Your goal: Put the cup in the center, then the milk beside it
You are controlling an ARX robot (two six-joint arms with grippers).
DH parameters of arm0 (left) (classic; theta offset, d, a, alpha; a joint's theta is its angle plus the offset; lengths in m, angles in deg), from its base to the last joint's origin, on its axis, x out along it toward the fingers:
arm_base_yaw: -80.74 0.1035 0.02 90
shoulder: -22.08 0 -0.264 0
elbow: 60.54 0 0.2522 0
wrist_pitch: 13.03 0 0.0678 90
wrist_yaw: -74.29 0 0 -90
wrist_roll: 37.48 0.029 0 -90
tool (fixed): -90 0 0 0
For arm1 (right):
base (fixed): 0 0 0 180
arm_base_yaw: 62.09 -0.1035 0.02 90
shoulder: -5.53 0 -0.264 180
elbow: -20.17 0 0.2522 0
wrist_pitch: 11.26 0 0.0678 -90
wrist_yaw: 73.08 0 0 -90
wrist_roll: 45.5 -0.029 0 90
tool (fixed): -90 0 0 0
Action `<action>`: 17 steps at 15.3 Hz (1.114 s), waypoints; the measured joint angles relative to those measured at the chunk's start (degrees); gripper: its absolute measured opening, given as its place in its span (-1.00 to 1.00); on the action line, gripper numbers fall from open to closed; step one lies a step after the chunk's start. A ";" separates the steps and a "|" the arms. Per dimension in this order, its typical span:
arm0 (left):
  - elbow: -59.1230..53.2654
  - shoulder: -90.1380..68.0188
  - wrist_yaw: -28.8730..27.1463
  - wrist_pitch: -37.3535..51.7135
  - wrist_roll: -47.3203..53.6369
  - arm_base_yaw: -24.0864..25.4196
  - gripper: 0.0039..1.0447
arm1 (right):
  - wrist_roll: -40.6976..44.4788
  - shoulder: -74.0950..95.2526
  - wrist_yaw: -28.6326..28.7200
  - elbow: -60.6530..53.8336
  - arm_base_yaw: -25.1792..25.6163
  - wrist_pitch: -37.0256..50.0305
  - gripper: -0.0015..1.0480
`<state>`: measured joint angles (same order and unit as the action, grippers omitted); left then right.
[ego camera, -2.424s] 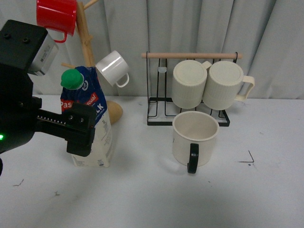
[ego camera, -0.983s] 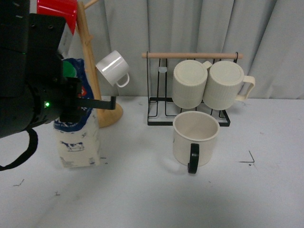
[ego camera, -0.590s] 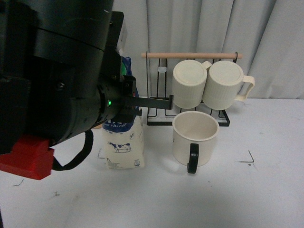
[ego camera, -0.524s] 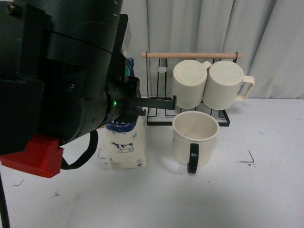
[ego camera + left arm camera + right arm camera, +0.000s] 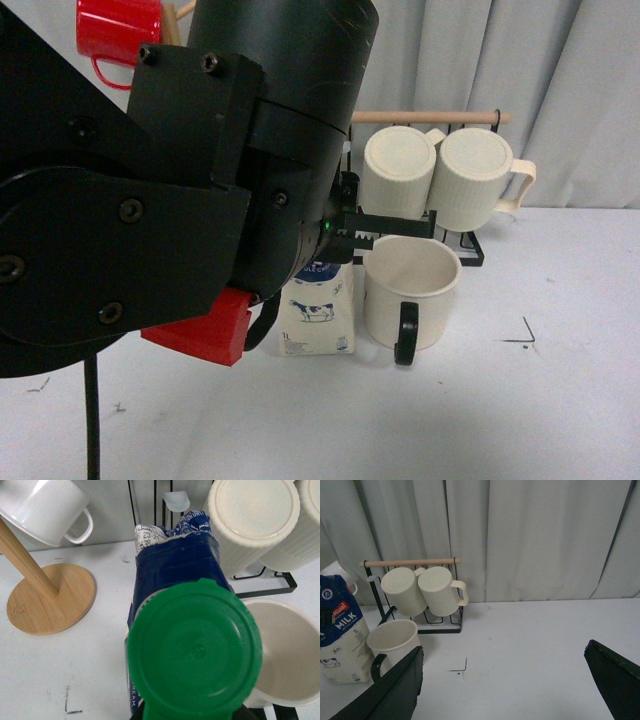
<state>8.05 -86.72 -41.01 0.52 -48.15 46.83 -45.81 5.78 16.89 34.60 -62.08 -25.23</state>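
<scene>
The cup point(image 5: 411, 288), a wide cream mug with a black handle point(image 5: 406, 333) facing me, stands on the white table in front of the rack. The smiley face is hidden. The milk point(image 5: 318, 314) stands upright just left of the cup, very close to it. I cannot tell whether they touch or whether its base rests on the table. My left gripper point(image 5: 346, 238) is shut on the milk's upper part; the arm hides the top. The left wrist view shows the green cap point(image 5: 195, 652) and the cup point(image 5: 285, 650). My right gripper point(image 5: 505, 690) is open and empty, right of the cup point(image 5: 393, 639) and the milk point(image 5: 340, 640).
A black wire rack point(image 5: 470, 250) with a wooden bar holds two ribbed cream mugs point(image 5: 400, 178) behind the cup. A wooden mug tree point(image 5: 50, 597) at the back left carries a red mug point(image 5: 115, 30) and a small white mug point(image 5: 45, 510). A black corner mark point(image 5: 527, 332) lies right of the cup.
My left gripper has carried the milk from the far left rightward across the table to just beside the cup. The cup and rack have not moved.
</scene>
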 joint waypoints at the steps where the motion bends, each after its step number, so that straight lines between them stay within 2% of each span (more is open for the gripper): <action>1: 0.17 -0.59 -0.15 0.20 -0.07 -0.02 -0.72 | -0.02 0.00 0.00 0.00 0.00 0.02 0.87; 3: 0.33 0.20 -0.13 2.45 0.74 -0.39 -0.30 | -0.02 0.00 0.00 0.00 0.00 0.00 0.87; 5: -2.03 4.76 3.23 3.10 3.91 -0.50 0.11 | -0.02 0.00 0.02 0.00 0.00 0.00 0.87; 8: -11.06 18.86 12.07 -8.44 6.51 0.55 0.77 | -0.02 0.00 0.00 0.00 0.00 0.00 0.87; 9: -11.34 20.68 12.31 -7.74 6.73 0.55 0.92 | -0.02 0.00 0.02 0.00 0.00 0.00 0.87; 10: -10.67 20.81 12.15 -6.97 6.78 0.68 0.86 | -0.02 0.00 0.02 0.00 0.00 0.04 0.87; 11: -14.60 19.04 4.81 8.50 8.28 0.57 0.69 | -0.02 0.00 0.00 0.00 0.00 0.02 0.87; 12: -21.11 19.58 -0.94 18.64 9.22 1.64 0.48 | -0.02 0.00 -0.07 0.00 0.00 -0.02 0.87; 13: -28.76 22.88 -2.21 26.23 9.64 4.96 0.24 | -0.02 0.00 -0.07 0.00 0.00 0.00 0.87; 15: -35.34 32.68 0.74 30.91 9.64 10.88 -0.21 | -0.02 0.00 0.02 0.00 0.00 0.02 0.87; 17: -42.01 38.62 6.21 28.24 9.68 14.62 -0.70 | -0.02 0.00 0.02 0.00 0.00 0.02 0.87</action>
<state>-33.96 -48.09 -34.80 28.76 -38.47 61.45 -45.84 5.78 16.91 34.60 -62.08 -25.21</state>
